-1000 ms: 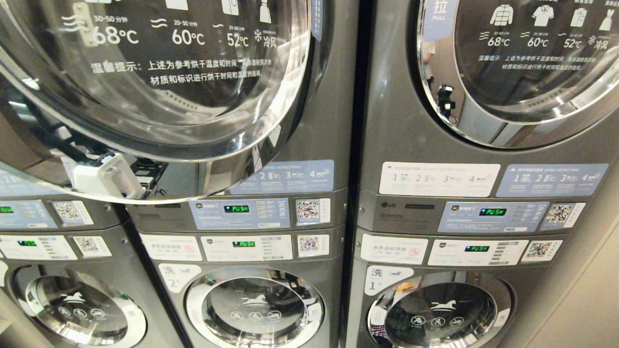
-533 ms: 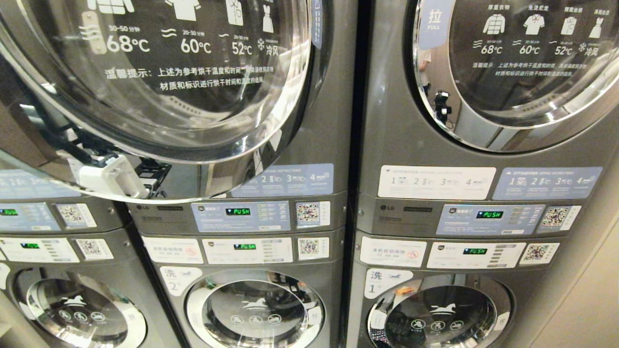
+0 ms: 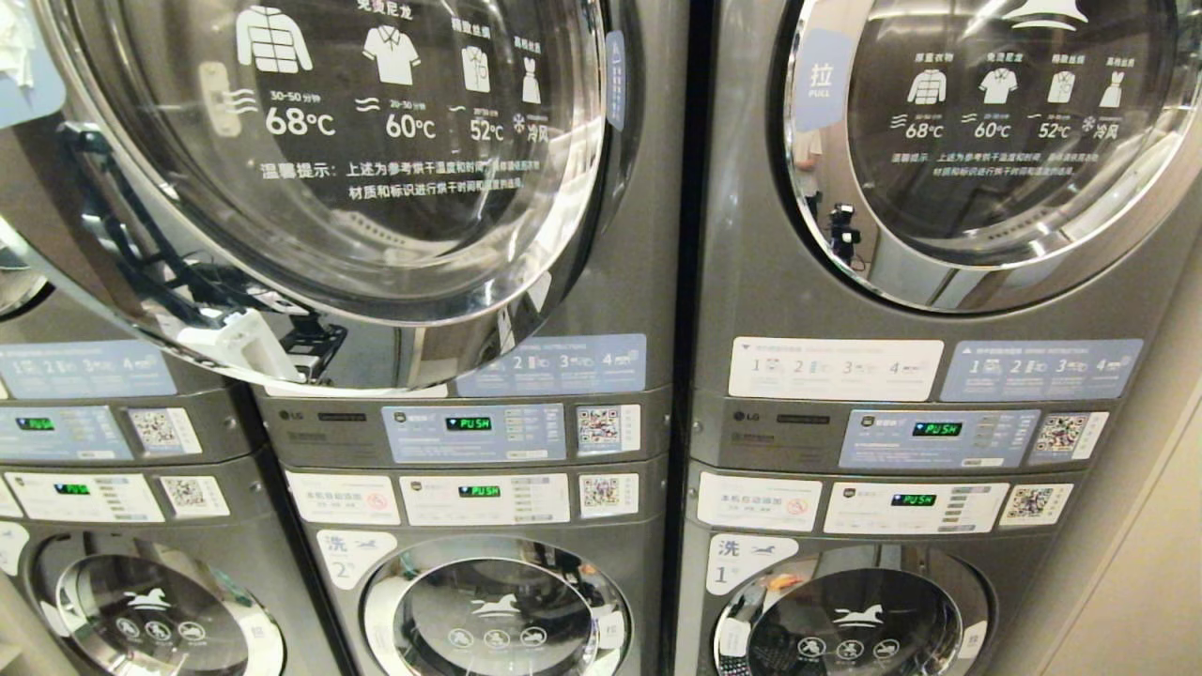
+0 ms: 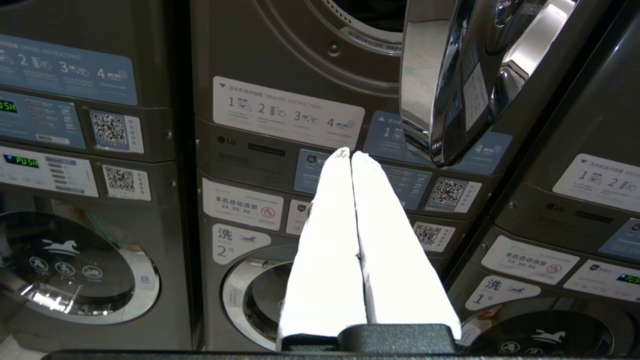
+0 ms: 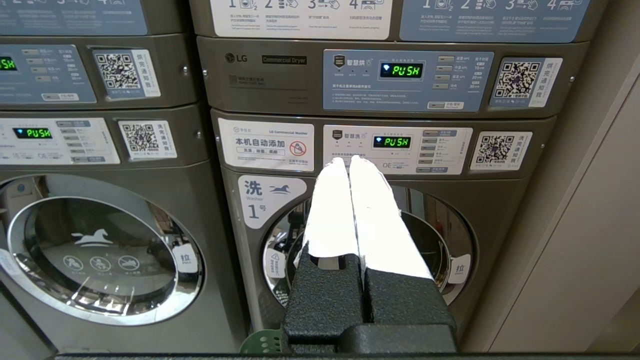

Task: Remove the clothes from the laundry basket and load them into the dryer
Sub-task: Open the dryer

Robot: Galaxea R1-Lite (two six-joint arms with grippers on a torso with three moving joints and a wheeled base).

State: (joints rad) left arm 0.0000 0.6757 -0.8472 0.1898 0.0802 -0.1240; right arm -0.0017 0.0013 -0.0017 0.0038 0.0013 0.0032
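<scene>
Left end effector (image 4: 351,152) points at the stacked machines with its white fingers pressed together, holding nothing; the dryer door (image 4: 450,75) hangs open just beside it. Right end effector (image 5: 350,160) is likewise pinched and empty. No clothes show; only a green basket rim (image 5: 262,344) peeks below. Judged step: fetching the first garment, not yet reaching down.

A bank of grey stacked laundry machines (image 3: 601,441) fills the laundromat wall, green "PUSH" displays (image 3: 468,423) glowing on their control panels. A plain beige wall (image 3: 1146,582) flanks the machines at right; bright ceiling lights reflect in their chrome door rims (image 3: 526,282).
</scene>
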